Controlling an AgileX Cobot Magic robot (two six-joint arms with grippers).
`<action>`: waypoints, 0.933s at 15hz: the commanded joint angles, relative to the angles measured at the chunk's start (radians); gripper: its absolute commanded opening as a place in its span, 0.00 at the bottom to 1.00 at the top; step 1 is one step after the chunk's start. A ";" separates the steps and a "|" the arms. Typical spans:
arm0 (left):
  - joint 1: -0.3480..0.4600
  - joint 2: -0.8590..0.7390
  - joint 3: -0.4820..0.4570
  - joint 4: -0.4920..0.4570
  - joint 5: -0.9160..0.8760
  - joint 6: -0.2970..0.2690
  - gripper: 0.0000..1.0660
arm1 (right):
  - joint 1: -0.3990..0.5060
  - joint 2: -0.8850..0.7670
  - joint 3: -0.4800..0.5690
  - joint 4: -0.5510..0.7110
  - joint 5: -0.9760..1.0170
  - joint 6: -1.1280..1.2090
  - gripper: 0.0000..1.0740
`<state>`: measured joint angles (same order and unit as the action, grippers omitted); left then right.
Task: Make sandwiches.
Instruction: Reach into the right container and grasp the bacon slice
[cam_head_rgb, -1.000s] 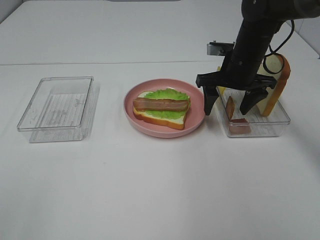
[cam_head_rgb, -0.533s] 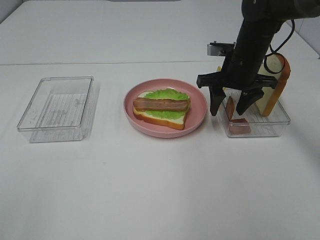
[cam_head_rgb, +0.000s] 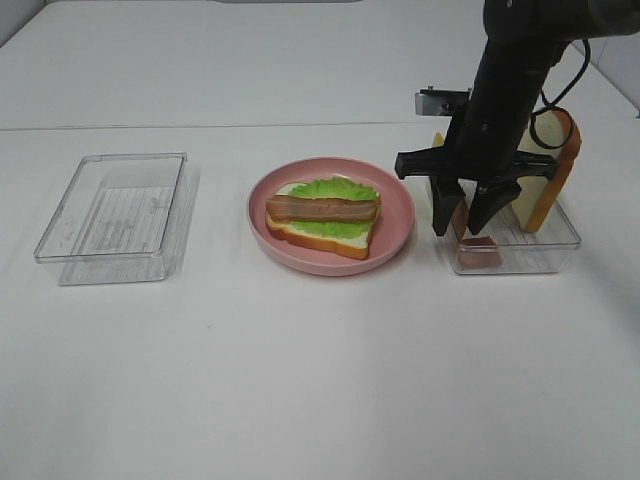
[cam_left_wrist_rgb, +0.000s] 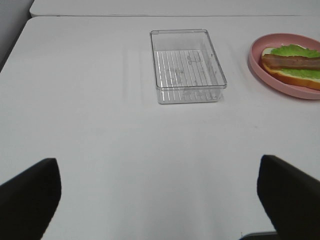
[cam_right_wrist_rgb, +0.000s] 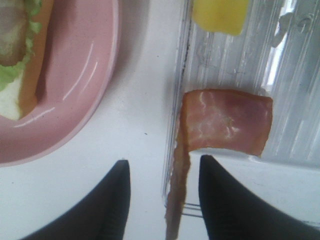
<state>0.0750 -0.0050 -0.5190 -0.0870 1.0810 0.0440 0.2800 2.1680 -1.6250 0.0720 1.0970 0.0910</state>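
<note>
From above, the sandwich (cam_head_rgb: 322, 215) lies on the pink plate (cam_head_rgb: 398, 210) at the middle of the tabletop (cam_head_rgb: 300, 380). The right tool (cam_head_rgb: 461, 224) reaches into the clear tray (cam_head_rgb: 520, 255) just beside the plate.

The left wrist view shows the left tool (cam_left_wrist_rgb: 157, 165) spread wide above the tabletop.

In the right wrist view, the right tool's fingers (cam_right_wrist_rgb: 112, 210) stand apart, straddling an on-edge bacon strip (cam_right_wrist_rgb: 179, 175).

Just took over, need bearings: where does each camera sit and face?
Exterior high: mounted high, looking down at the sandwich on the pink plate; the right arm shows.
Left wrist: on the left arm, facing the clear tray; open left fingers show.
Right wrist: looking down into the ingredient tray; right fingers straddle a bacon strip.
Shared: plate and sandwich, all three.
</note>
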 joint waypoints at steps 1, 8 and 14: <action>0.002 -0.019 0.001 -0.009 -0.011 -0.004 0.96 | -0.004 0.004 0.004 0.008 0.007 -0.001 0.37; 0.002 -0.019 0.001 -0.009 -0.011 -0.004 0.96 | -0.004 0.004 0.004 0.008 0.006 -0.001 0.20; 0.002 -0.019 0.001 -0.009 -0.011 -0.004 0.96 | -0.004 0.003 0.004 0.008 0.006 0.000 0.02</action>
<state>0.0750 -0.0050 -0.5190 -0.0870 1.0810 0.0440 0.2790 2.1680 -1.6250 0.0710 1.1000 0.0910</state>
